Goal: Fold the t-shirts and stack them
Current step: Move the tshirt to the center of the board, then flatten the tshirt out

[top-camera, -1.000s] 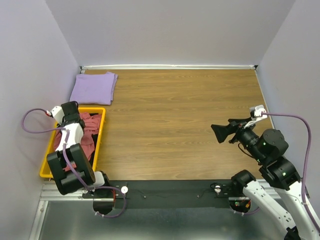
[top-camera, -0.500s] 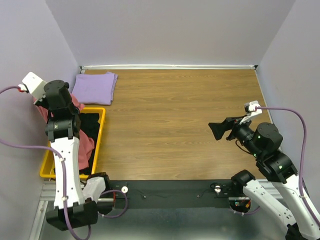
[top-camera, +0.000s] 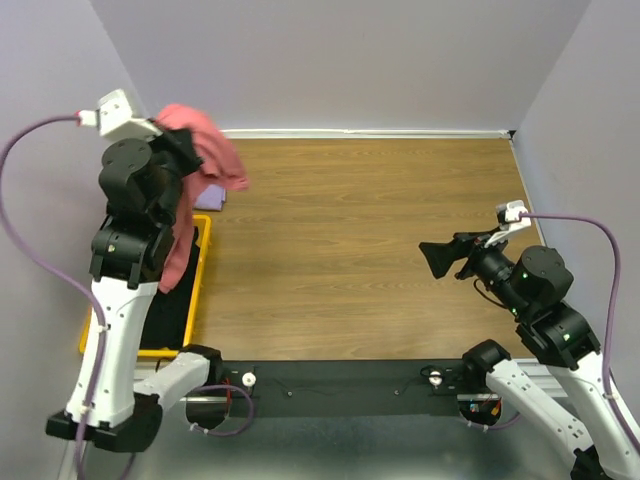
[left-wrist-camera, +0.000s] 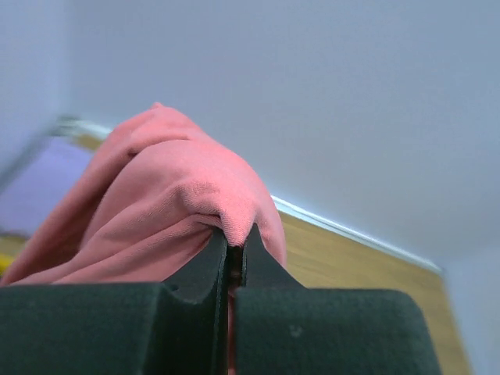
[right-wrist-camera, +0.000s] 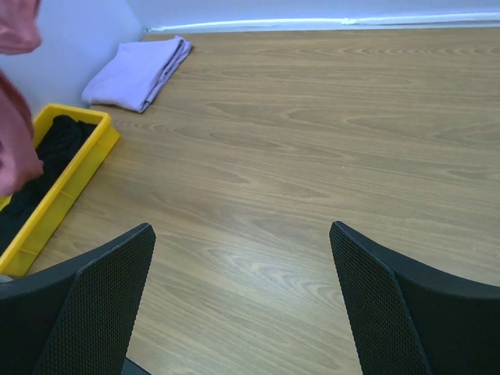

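We see the left fingers [left-wrist-camera: 195, 273] pressed together on a fold of the salmon-pink t-shirt [left-wrist-camera: 172, 187]. The cloth is pinched in the thin slit between them and bunches up over both tips. In the left wrist view the shirt fills the lower left of the frame and drapes away to the left, with a pale wall [left-wrist-camera: 351, 94] behind it. In the top view the same shirt [top-camera: 213, 155] hangs in the air at the upper left, lifted well above the desk [top-camera: 360, 250]. Its free end trails down beside the left arm [top-camera: 125, 250], over the yellow bin [top-camera: 203, 262]. We cannot tell whether it touches the bin.

The right fingers [right-wrist-camera: 98, 308] are spread wide and touch nothing, and the wood of the desk shows between them in the right wrist view. In the top view they sit at the right of the frame, pointing left, above the desk.

Inside the bin, at the left edge of the top view, lie the black t-shirts [top-camera: 172, 300], a mass of dark cloth that we cannot count. The lavender t-shirt [right-wrist-camera: 141, 69] lies folded flat on the desk in the upper left of the right wrist view, just beyond the bin. In the top view it is mostly hidden behind the pink cloth.
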Tool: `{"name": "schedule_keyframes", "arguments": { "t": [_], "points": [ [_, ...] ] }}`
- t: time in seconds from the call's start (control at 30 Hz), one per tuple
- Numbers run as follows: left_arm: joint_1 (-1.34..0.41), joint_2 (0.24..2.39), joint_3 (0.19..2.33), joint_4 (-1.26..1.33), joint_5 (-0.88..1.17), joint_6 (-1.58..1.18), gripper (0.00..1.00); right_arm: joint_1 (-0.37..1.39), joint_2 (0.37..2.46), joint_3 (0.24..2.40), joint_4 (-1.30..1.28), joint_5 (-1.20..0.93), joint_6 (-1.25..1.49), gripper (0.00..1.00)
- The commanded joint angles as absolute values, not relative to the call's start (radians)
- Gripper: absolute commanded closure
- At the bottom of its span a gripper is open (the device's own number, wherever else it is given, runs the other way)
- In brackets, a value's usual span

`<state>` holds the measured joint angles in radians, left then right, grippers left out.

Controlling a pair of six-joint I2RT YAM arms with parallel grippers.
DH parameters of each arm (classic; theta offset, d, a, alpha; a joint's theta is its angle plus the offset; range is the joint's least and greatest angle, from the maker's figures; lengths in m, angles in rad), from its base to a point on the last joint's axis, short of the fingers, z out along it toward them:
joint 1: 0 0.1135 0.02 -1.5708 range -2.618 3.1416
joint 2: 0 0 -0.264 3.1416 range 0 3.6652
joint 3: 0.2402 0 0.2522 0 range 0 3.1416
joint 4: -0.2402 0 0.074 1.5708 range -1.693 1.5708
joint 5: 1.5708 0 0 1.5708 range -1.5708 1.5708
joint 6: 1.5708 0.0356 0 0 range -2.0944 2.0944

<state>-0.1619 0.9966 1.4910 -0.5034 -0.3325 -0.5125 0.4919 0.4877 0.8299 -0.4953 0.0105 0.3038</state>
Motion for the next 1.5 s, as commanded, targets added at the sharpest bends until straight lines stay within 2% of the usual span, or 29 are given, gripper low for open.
{"name": "schedule_keyframes", "arguments": {
  "t": [0.0, 0.1, 0.2, 0.33, 0.37, 0.43, 0.67, 0.8, 0.97, 1.07, 1.1, 1.17, 1.47],
  "points": [
    [-0.400, 1.087, 1.581, -0.313, -0.184, -0.581, 1.00, 0.499, 0.457, 0.867, -0.506, 0.055, 0.310, 0.00],
    [-0.605, 1.225, 1.687, -0.266, -0.215, -0.577, 1.00, 0.499, 0.436, 0.873, -0.506, 0.074, 0.319, 0.00],
    [-0.733, 1.379, 1.834, -0.256, -0.258, -0.542, 0.98, 0.499, 0.420, 0.880, -0.509, 0.078, 0.327, 0.00],
    [-0.810, 1.511, 1.865, -0.245, -0.256, -0.549, 0.46, 0.499, 0.399, 0.899, -0.523, 0.089, 0.339, 0.00],
    [-0.814, 1.547, 1.829, -0.235, -0.256, -0.558, 0.20, 0.499, 0.391, 0.900, -0.534, 0.100, 0.339, 0.00],
    [-0.834, 1.577, 1.754, -0.221, -0.244, -0.592, 0.05, 0.499, 0.387, 0.902, -0.548, 0.116, 0.351, 0.00],
    [-0.864, 1.585, 1.474, -0.137, -0.207, -0.658, 0.04, 0.499, 0.411, 0.887, -0.587, 0.257, 0.452, 0.00],
    [-0.850, 1.563, 1.346, -0.130, -0.244, -0.626, 0.08, 0.499, 0.549, 0.864, -0.617, 0.340, 0.512, 0.00],
    [-0.767, 1.592, 1.226, -0.094, -0.175, -0.600, 0.11, 0.497, 0.835, 0.856, -0.617, 0.442, 0.610, 0.01],
    [-0.724, 1.694, 1.239, -0.064, -0.134, -0.551, 0.12, 0.474, 0.993, 0.879, -0.591, 0.463, 0.629, 0.04],
    [-0.715, 1.722, 1.252, -0.064, -0.108, -0.543, 0.12, 0.463, 1.030, 0.877, -0.580, 0.444, 0.632, 0.13],
    [-0.689, 1.781, 1.296, -0.061, -0.094, -0.520, 0.14, 0.416, 1.112, 0.862, -0.537, 0.395, 0.635, 0.21],
    [-0.655, 2.046, 1.474, -0.058, -0.006, -0.465, 0.21, 0.316, 1.308, 0.844, -0.449, 0.207, 0.640, 0.23]
  ]
}}
